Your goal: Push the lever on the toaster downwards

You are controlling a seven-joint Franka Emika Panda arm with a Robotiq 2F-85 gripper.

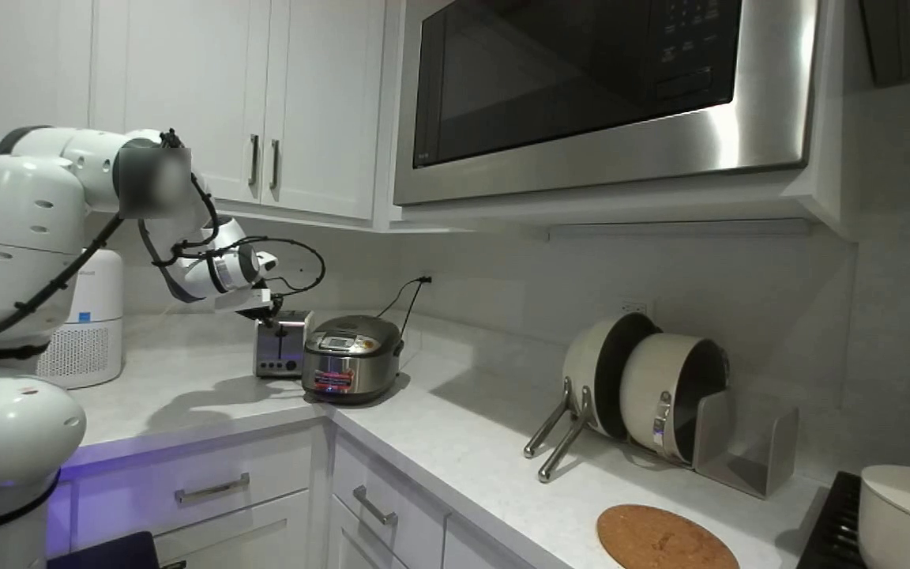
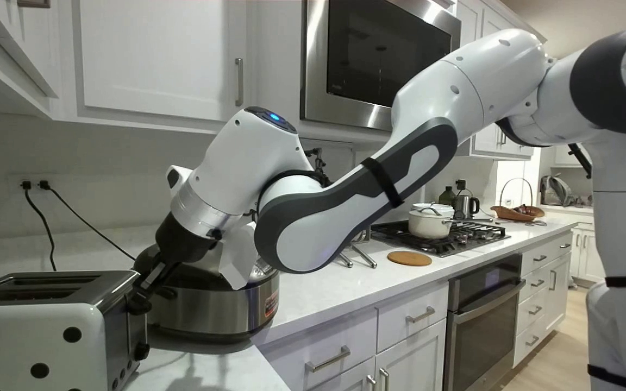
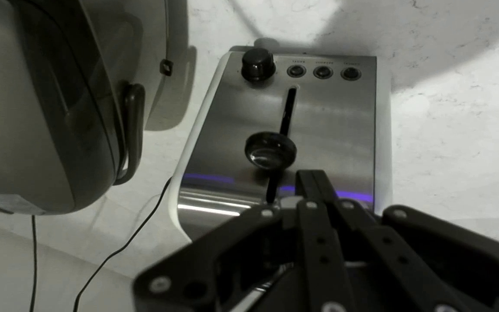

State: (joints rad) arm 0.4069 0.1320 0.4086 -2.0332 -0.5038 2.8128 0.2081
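1. Just the one toaster (image 3: pixel 327 130), one lever (image 3: pixel 271 151), one gripper (image 3: pixel 313 174).
2. Wrist view, from that lever: three buttons (image 3: pixel 323 72) at one o'clock, one knob (image 3: pixel 258 65) at twelve, one rice cooker (image 3: pixel 63 125) around nine.
3. In an exterior view, two slots (image 2: pixel 52 279) at eight o'clock, two plugs (image 2: pixel 44 185) at nine.
4. In an exterior view, two pans (image 1: pixel 584 371) at four.

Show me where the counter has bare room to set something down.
Bare counter shows between the air purifier and the toaster, and again between the rice cooker and the pans. Crowded: around the toaster's lever, where the gripper hangs close and the rice cooker stands near.
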